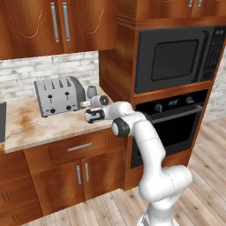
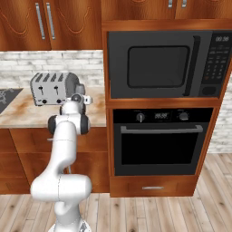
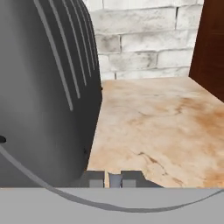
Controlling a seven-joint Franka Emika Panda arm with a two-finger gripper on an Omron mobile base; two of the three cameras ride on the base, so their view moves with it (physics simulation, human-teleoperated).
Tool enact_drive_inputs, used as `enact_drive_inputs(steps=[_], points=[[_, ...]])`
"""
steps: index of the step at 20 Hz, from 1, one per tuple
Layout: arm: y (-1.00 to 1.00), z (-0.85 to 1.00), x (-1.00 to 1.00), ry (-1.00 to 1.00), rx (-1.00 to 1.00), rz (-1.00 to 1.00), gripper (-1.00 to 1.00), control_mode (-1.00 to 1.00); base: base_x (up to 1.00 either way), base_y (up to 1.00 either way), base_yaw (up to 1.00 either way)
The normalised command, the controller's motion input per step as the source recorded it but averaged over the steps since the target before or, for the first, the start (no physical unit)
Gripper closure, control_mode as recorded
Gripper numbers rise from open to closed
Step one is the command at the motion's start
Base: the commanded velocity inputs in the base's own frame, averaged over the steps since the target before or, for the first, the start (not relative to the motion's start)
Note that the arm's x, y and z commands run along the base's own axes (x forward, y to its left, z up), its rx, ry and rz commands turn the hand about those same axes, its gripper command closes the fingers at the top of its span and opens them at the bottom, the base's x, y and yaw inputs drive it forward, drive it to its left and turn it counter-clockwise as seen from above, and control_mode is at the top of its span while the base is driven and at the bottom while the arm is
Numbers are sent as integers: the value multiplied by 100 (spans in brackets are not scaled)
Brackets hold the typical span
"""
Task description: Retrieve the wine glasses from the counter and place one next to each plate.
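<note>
Standing pinched between the fingers (image 3: 129,180): wine glass (image 1: 92,91) stem, beside toaster (image 1: 56,95).

A white robot arm (image 2: 63,154) stands at seven o'clock and reaches up to the counter (image 2: 27,113). A silver toaster (image 2: 54,88) sits on it at ten o'clock, just behind the hand. At three o'clock a black microwave (image 2: 165,63) sits above a black oven (image 2: 158,140).

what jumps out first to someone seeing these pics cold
The white arm reaching over the counter, its gripper shut on the stem of a grey wine glass beside the steel toaster. To the right, a tall wood column holds a black microwave above a built-in oven.
</note>
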Motion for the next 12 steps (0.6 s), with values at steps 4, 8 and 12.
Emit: enact_drive_inputs(steps=[4, 8, 12], points=[[5, 63, -3, 0, 0, 0, 100, -100, 0, 0, 0], [0, 36, -9, 0, 0, 0, 100, -100, 0, 0, 0], [1, 23, -11, 3, 0, 0, 100, -100, 0, 0, 0]])
